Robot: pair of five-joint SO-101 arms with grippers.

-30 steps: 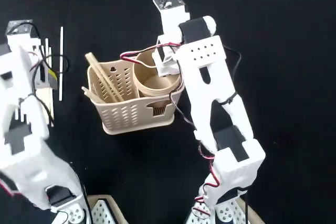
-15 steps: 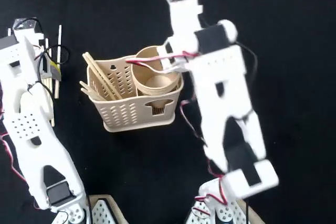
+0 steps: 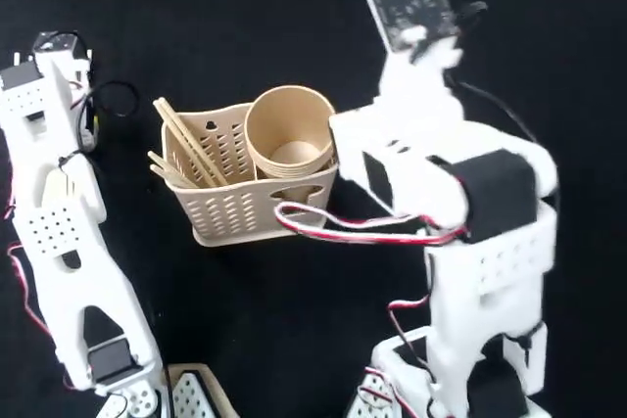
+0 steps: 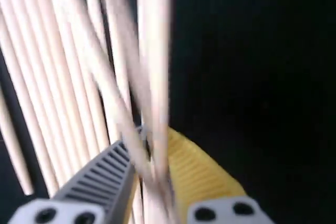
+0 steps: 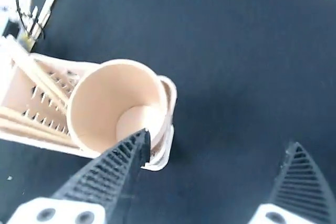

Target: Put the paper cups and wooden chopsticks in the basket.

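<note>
Right pincer (image 5: 218,141) spread wide, empty; paper cups (image 3: 290,134) sit in basket (image 3: 245,217). Left pincer (image 4: 153,161) pinches chopsticks (image 4: 157,51); loose sticks (image 4: 52,87) not yet binned.

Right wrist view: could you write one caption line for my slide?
Open jaws; a paper cup stands in the basket, next to wooden chopsticks.

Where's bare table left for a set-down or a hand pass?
Free: cloth on the near side of the basket, between left arm and right arm; strip behind the basket. Crowded: left edge, where left tool grips loose chopsticks.
</note>
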